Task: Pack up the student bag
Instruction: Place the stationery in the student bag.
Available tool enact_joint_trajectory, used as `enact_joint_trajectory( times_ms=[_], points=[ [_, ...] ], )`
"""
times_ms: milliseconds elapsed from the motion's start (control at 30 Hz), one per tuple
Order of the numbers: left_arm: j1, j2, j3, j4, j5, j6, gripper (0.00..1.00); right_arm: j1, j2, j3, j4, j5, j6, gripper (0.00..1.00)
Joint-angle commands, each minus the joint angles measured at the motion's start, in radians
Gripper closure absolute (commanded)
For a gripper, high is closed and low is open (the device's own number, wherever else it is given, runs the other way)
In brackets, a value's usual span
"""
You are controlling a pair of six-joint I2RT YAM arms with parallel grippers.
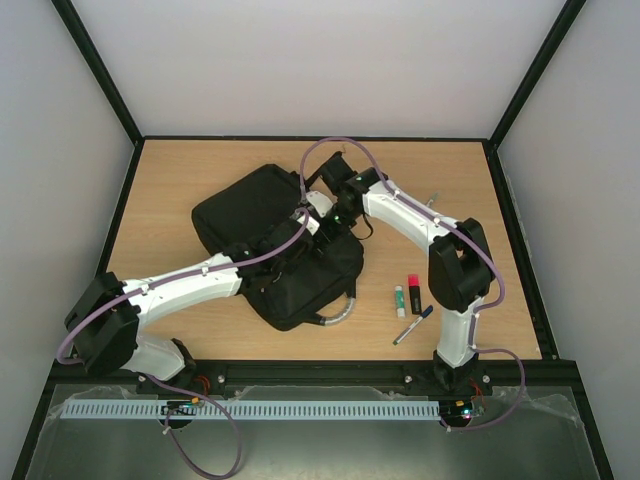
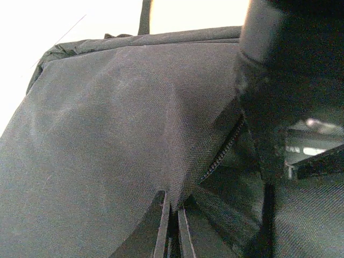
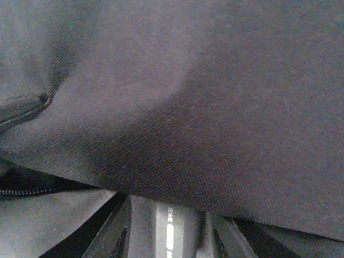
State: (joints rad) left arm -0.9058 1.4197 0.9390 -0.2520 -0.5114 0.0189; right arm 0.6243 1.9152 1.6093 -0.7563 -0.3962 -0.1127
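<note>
- Top external: student bag [image 1: 262, 215] lies flat mid-table [image 1: 180, 170], slanted, one end toward the far left, the other toward the near right.
- Grey-silver loop handle [image 1: 340, 312] sticks out at the bag's near edge.
- Both arms meet over the bag's middle: left gripper [image 1: 300, 232] reaches in from the near left, right gripper [image 1: 336, 218] from the far right, the two just beside each other.
- Left wrist: left fingers [image 2: 160, 226] pressed together, pinching a fold of the bag's black fabric next to an open zipper [image 2: 223, 153]. Fabric stands up in a tent above the pinch.
- Same view: dark bulk of the right gripper fills the upper right, at the zipper gap.
- Right wrist: black fabric covers nearly the whole view. Right fingers [image 3: 112, 234] show only at the bottom edge, tips hidden under cloth.
- Grey piece [image 3: 167, 231] with a white mark sits between them, can't identify it. Cannot tell if that gripper is spread or clamped on anything.
- On the table right of the bag, apart from it: white-and-green stick [image 1: 400, 298], pink marker [image 1: 413, 283] just beside it, pen [image 1: 413, 325] nearer the front edge.
</note>
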Motion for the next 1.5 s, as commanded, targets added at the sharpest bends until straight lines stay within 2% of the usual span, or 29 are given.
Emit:
enact_joint_trajectory(
  times_ms=[0,133,333,433,567,767,933,1100,1467],
  points=[
    [-0.016,-0.019,0.001,0.045,0.003,0.009,0.98,0.006,-0.036,-0.036,0.012,0.005,-0.007,0.55],
    [-0.016,-0.023,0.0,0.042,0.002,0.012,0.98,0.006,-0.126,-0.132,0.008,0.008,-0.056,0.44],
    [-0.018,-0.032,-0.003,0.044,-0.003,0.017,0.98,0.006,-0.274,-0.251,0.021,0.047,-0.162,0.43],
    [-0.018,-0.038,-0.005,0.046,0.006,0.02,0.98,0.006,-0.344,-0.354,0.082,0.09,-0.26,0.49],
    [-0.018,-0.044,-0.011,0.052,0.039,0.028,0.98,0.006,-0.404,-0.486,0.179,0.138,-0.393,0.7],
    [-0.017,-0.054,-0.018,0.063,0.103,0.035,0.98,0.006,-0.429,-0.554,0.297,0.056,-0.443,0.84],
    [-0.016,-0.051,-0.022,0.066,0.103,0.038,0.98,0.008,-0.386,-0.557,0.367,-0.002,-0.395,0.9],
    [-0.016,-0.051,-0.02,0.065,0.103,0.039,0.98,0.007,-0.347,-0.558,0.454,-0.049,-0.322,0.91],
    [-0.016,-0.055,-0.022,0.063,0.098,0.044,0.98,0.007,-0.326,-0.612,0.653,0.0,-0.253,0.91]
  ],
)
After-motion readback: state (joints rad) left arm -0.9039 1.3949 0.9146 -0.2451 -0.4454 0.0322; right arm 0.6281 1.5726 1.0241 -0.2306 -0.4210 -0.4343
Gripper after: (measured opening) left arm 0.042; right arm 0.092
